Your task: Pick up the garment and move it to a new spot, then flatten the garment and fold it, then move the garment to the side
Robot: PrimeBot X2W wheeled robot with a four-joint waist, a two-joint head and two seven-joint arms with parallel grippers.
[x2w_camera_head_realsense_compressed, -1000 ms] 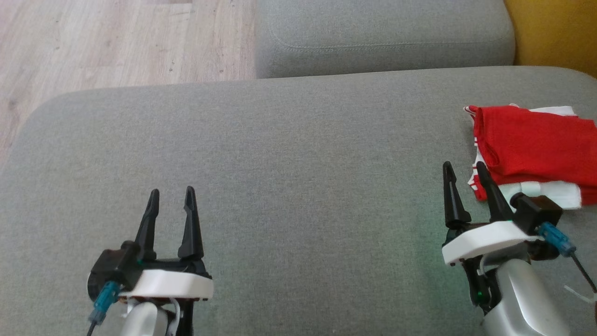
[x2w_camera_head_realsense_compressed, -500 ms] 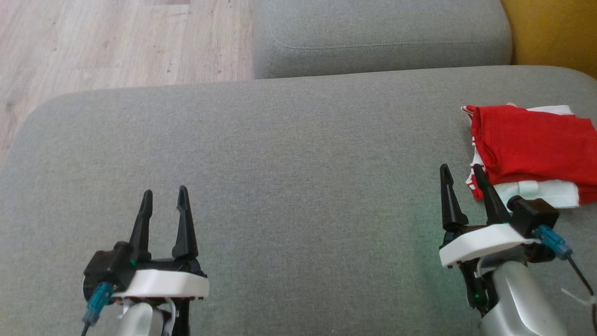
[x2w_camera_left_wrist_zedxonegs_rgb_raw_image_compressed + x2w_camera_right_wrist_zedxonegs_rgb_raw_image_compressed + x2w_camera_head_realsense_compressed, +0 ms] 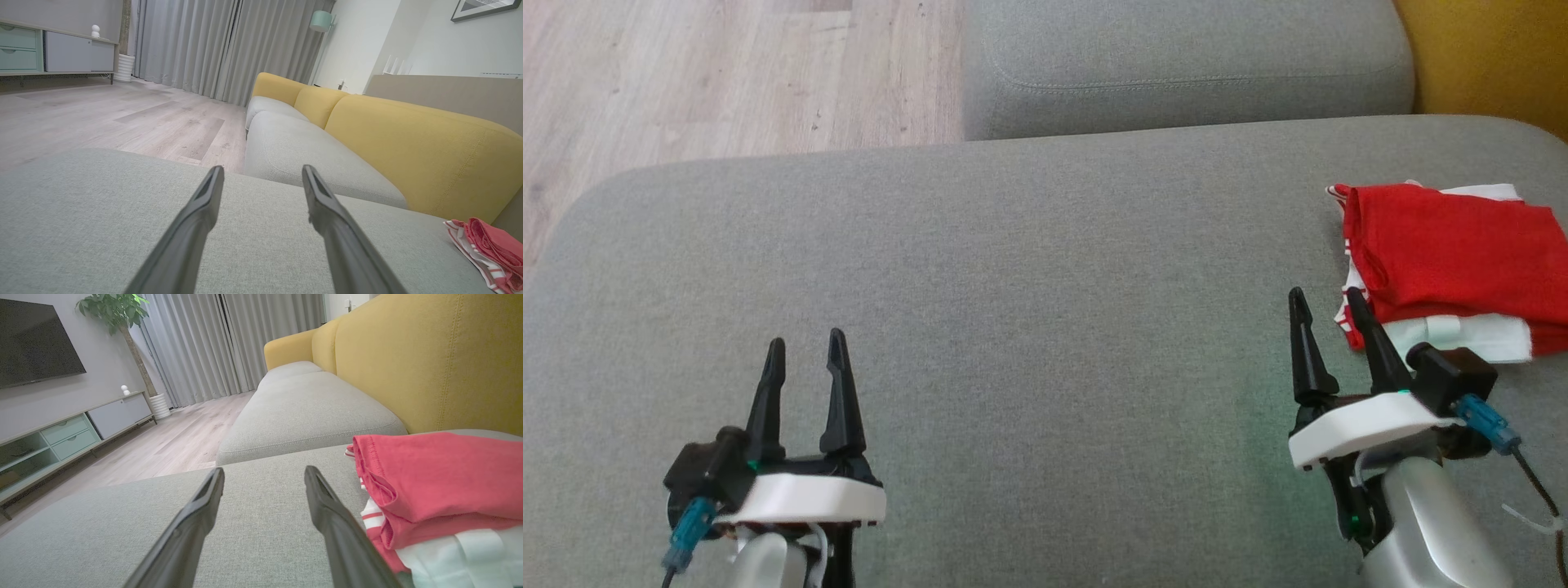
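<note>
The left gripper (image 3: 806, 339) hung at about 7 o'clock over the grey seat cushion (image 3: 1045, 269). Its two dark fingers were spread apart with nothing between them, and bare fabric lay all round it. To my eye that arm was parked out of the way because it had no cloth to hold. The right gripper (image 3: 1324, 292) sat at about 5 o'clock, its jaws just as wide and just as empty, its fingers pointing toward 12. Its outer finger was just beside the near corner of the garment (image 3: 1445, 253), and I could not tell whether it brushed the cloth. The garment lay at roughly 3 o'clock on the cushion, at 1 o'clock from that gripper. It was a red piece with white striped trim and a white panel, stacked in neat layers with a rounded fold facing the open middle. Judging from that tidy stack pushed out to the cushion's edge, close under the yellow backrest (image 3: 1486, 57), the folding and setting aside looked done. The open jaws beside it read as a let-go rather than a reach. Further out, a second cushion (image 3: 1176, 65) butted on at 12 o'clock, and pale wooden floor (image 3: 686, 73) showed at 11 o'clock.
</note>
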